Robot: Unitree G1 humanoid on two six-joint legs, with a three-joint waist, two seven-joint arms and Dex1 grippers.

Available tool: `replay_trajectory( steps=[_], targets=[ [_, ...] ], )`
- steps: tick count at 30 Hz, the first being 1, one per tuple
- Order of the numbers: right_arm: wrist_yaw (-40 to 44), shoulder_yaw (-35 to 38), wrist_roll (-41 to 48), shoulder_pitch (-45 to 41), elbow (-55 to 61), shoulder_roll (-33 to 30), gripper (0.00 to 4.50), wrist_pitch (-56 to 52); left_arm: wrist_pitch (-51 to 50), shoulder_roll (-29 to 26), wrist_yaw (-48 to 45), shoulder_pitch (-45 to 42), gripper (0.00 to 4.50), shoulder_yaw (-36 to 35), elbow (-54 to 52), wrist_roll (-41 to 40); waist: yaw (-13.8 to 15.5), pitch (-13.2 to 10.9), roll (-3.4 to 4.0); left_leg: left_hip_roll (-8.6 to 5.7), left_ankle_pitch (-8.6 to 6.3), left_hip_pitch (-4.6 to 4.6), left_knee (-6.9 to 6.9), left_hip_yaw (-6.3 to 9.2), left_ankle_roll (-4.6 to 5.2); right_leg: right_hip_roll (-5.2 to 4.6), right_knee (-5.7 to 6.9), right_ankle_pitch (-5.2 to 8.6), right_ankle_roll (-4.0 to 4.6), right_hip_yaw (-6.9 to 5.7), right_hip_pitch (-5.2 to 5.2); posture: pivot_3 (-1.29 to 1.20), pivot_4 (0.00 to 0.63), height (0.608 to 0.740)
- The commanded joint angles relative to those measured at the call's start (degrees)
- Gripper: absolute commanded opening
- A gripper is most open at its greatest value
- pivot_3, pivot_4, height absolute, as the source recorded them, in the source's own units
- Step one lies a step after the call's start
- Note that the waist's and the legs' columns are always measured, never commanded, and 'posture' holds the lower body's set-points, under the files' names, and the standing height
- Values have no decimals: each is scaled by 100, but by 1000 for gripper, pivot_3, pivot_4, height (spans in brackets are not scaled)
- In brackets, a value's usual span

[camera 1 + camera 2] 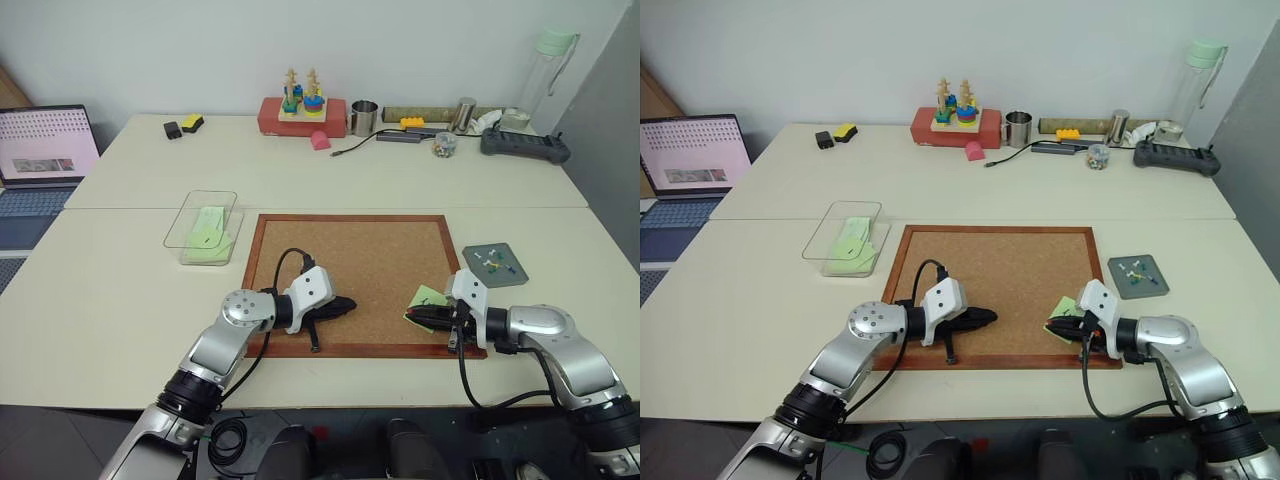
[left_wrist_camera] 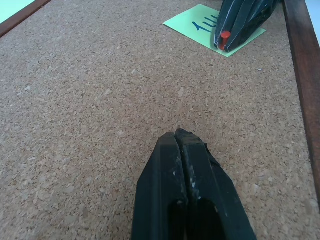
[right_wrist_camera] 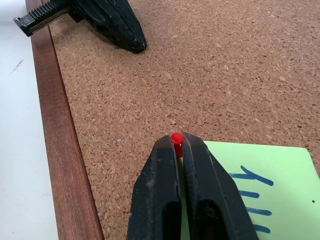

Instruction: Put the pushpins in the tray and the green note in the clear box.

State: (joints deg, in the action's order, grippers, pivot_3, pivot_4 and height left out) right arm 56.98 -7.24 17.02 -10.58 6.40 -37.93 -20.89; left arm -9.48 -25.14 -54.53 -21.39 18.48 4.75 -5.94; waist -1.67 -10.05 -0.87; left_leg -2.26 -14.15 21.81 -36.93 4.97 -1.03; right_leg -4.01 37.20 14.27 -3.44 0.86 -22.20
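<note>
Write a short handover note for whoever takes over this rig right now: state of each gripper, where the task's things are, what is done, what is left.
Left gripper: shut, holding nothing, over the cork board.
Right gripper: fingers shut on the red pushpin, at the green note on the board's near right corner.
Tray, right of the board: already holds a few pins.
Clear box, left of the board: holds green notes.
Done: red pin gripped.
Left: pull it out, drop it in the tray, then move the note into the clear box.
</note>
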Motion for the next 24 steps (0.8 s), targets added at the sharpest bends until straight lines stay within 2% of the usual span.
replay_trajectory(
  steps=[1, 13, 18, 20, 21, 24],
  targets=[
    [-18, 272, 256, -105, 183, 32, 8, -150, -97, -125, -96, 157, 0, 145, 74, 172, -1, 0, 0, 1, 0, 0, 0, 0, 0, 0, 0, 0, 0, 0, 0, 0, 150, 740],
    [86, 428, 609, -482, 1295, -201, 8, -428, -392, 50, 74, 55, 0, 16, 139, 68, 7, 0, 1, 0, 0, 1, 0, 3, 0, 0, -3, 10, -17, -2, 3, 0, 150, 740],
    [144, 204, 196, -716, 1399, -282, 8, 47, -816, 266, 250, -130, 0, -397, -38, -349, 21, 0, 0, -3, 0, 5, -1, 6, 0, -2, -9, 2, -6, -3, 2, 0, 150, 740],
    [209, 52, -88, -782, 1356, -360, 0, 407, -1231, 316, 229, -192, 379, -650, -241, -716, 19, -2, -3, -3, 0, 6, -2, 4, 0, -2, -9, 2, -14, -1, 1, 0, 150, 740],
    [251, -42, -268, -811, 1302, -412, 0, 650, -1513, 307, 181, -221, 411, -786, -372, -950, 16, -6, -8, -3, 0, 6, -3, 5, 0, -2, -9, 6, -21, -2, 1, 0, 150, 740],
    [320, -262, -754, -901, 1079, -493, 0, 1416, -2428, 278, 116, -298, 1011, -1234, -718, -1708, 3, -15, -15, -2, 0, 14, 0, 7, 0, -1, -7, 5, -20, -6, -9, 0, 150, 740]
  ],
)
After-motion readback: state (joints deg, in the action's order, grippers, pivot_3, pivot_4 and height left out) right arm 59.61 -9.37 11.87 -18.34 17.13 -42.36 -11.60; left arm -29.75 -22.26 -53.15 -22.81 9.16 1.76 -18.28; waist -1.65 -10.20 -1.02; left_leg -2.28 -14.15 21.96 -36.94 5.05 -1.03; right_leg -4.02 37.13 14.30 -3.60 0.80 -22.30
